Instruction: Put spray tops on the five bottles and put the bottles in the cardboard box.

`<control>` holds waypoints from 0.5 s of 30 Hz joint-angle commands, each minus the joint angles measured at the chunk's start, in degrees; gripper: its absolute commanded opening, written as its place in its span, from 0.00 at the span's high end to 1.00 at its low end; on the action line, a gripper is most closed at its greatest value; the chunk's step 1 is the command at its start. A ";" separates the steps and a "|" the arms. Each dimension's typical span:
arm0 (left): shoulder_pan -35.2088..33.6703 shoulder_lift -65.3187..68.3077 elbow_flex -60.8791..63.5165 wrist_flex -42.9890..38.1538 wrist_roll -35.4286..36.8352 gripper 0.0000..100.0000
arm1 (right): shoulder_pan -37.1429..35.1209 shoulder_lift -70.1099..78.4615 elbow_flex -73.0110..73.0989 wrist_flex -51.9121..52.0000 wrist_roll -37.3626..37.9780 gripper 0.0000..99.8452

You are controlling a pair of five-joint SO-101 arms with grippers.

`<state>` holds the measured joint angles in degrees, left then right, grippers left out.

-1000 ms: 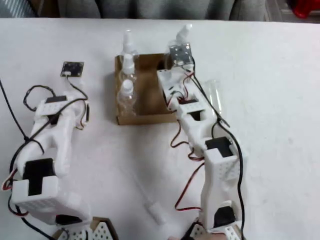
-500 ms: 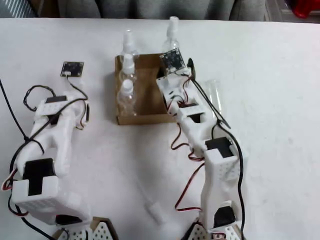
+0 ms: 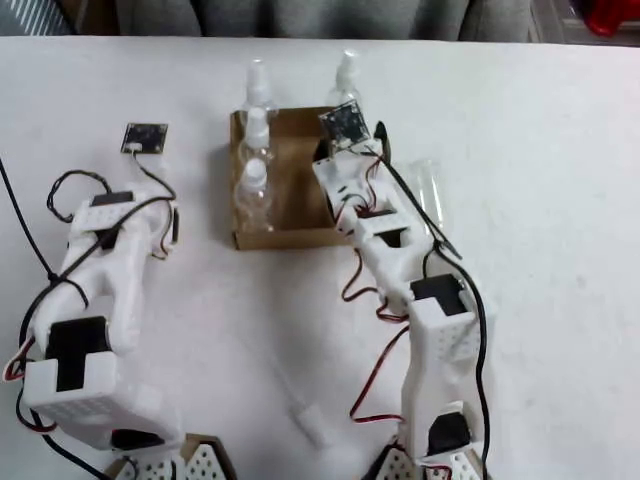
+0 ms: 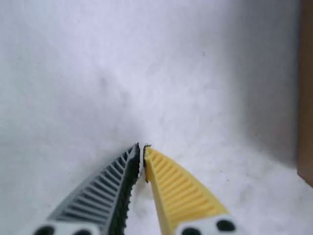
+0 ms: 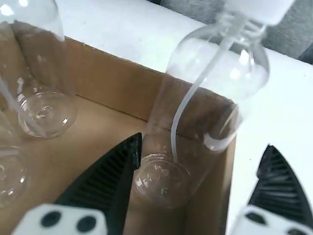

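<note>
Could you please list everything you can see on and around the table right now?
Table: one, white, under everything.
Cardboard box: one, brown, mid-table between the arms.
Row bottles: three, clear with white spray tops, standing in the box along the side nearer the left arm.
Corner bottle: one, clear with a white spray top, standing in the box's far corner by the right arm.
Lying bottle: one, clear, on the table on the right arm's outer side.
Loose spray top: one, white, on the table near the arm bases.
Left gripper: grey and yellow fingers, shut, over bare table.
Right gripper: black fingers, open on either side of the corner bottle.
</note>
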<state>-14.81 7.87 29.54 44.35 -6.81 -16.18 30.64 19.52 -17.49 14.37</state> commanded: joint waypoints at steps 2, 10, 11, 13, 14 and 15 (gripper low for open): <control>-0.57 -3.82 -0.35 -0.97 -0.62 0.98 | 0.31 -2.15 -0.09 -0.92 0.53 0.68; -0.57 -3.82 -0.35 -0.97 -0.62 0.98 | 0.13 -6.73 4.57 -0.92 0.53 0.68; -0.57 -3.82 -0.35 -0.97 -0.62 0.98 | 0.13 -6.73 4.57 -0.92 0.53 0.68; -0.57 -3.82 -0.35 -0.97 -0.62 0.98 | 0.22 -6.73 4.66 -0.92 0.53 0.68; -0.57 -3.82 -0.35 -0.97 -0.62 0.98 | 0.22 -6.73 4.66 -0.92 0.53 0.68; -0.57 -3.82 -0.35 -0.97 -0.62 0.98 | 0.22 -6.73 4.75 -0.92 0.53 0.68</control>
<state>-14.81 7.87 29.54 44.35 -6.81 -15.91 27.47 24.53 -17.49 14.46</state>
